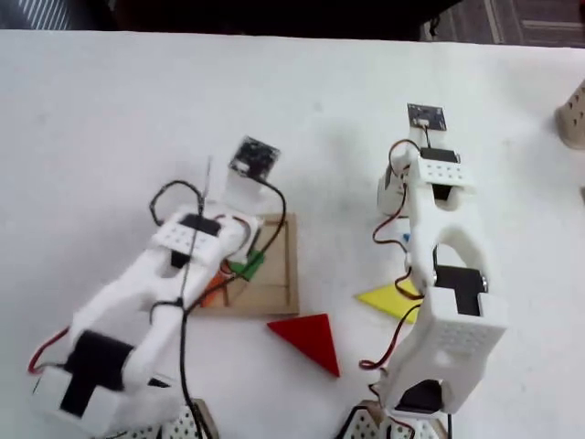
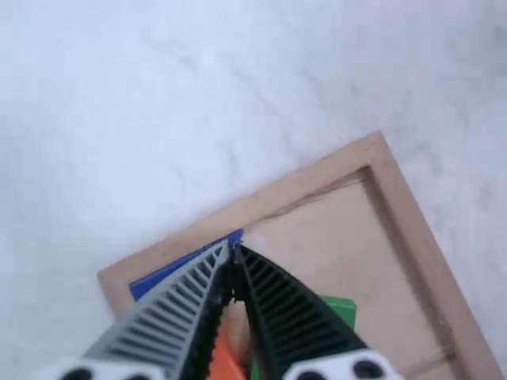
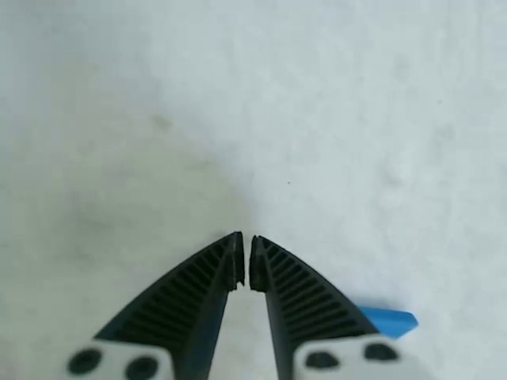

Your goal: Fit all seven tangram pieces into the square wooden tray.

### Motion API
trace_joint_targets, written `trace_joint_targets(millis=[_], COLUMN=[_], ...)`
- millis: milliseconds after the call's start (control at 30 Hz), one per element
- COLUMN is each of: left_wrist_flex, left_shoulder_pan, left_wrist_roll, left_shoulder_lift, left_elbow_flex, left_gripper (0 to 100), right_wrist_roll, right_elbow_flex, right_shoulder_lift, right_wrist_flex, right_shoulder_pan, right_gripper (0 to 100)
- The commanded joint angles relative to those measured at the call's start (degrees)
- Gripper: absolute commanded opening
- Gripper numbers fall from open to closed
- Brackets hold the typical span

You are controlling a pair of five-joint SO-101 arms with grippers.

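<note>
Ribbed left tool [image 2: 235,255] closed over square wooden tray [image 2: 317,180].

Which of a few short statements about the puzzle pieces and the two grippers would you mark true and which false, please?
1. The red triangle lies on the table, outside the tray. True.
2. The yellow triangle lies inside the tray. False: it lies on the table, away from the tray.
3. The left gripper is above the tray. True.
4. The right gripper holds a red piece. False: it is shut on nothing, above bare table.
5. A green piece lies in the tray. True.
</note>
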Motion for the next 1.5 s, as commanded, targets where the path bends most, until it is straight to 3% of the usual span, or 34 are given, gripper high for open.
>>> trace_joint_targets(millis=[0, 267, 533, 800, 1000, 1100, 1467], left_wrist_flex=[2.1, 17.6, 17.5, 14.9, 14.7, 14.7, 10.3], left_shoulder_pan=[0.3, 10.2, 16.1, 14.5, 8.3, 8.0, 8.1], left_wrist_roll=[-0.6, -0.8, -0.8, -1.0, -2.4, -5.3, -5.5], left_shoulder_lift=[-9.4, -28.8, -27.8, -16.8, -16.6, -16.6, -16.7], left_elbow_flex=[4.1, 18.5, 19.9, 16.7, 16.2, 16.2, 16.2], left_gripper=[2, 2, 2, 2, 2, 2, 2], right_wrist_roll=[0.6, 0.7, 2.2, 2.1, 2.1, 2.1, 2.1], right_elbow_flex=[-2.5, -2.7, -8.1, -10.8, -10.8, -10.8, -10.8], right_shoulder_lift=[-0.3, 0.5, 5.2, 7.0, 7.0, 7.0, 7.0], right_wrist_flex=[0.4, 0.4, 3.6, 5.8, 6.1, 6.1, 6.1], right_shoulder_pan=[-0.5, -1.4, -1.9, -1.4, -1.4, -1.4, -1.4], right_gripper=[1.8, 1.8, 1.8, 1.8, 1.8, 1.8, 1.7])
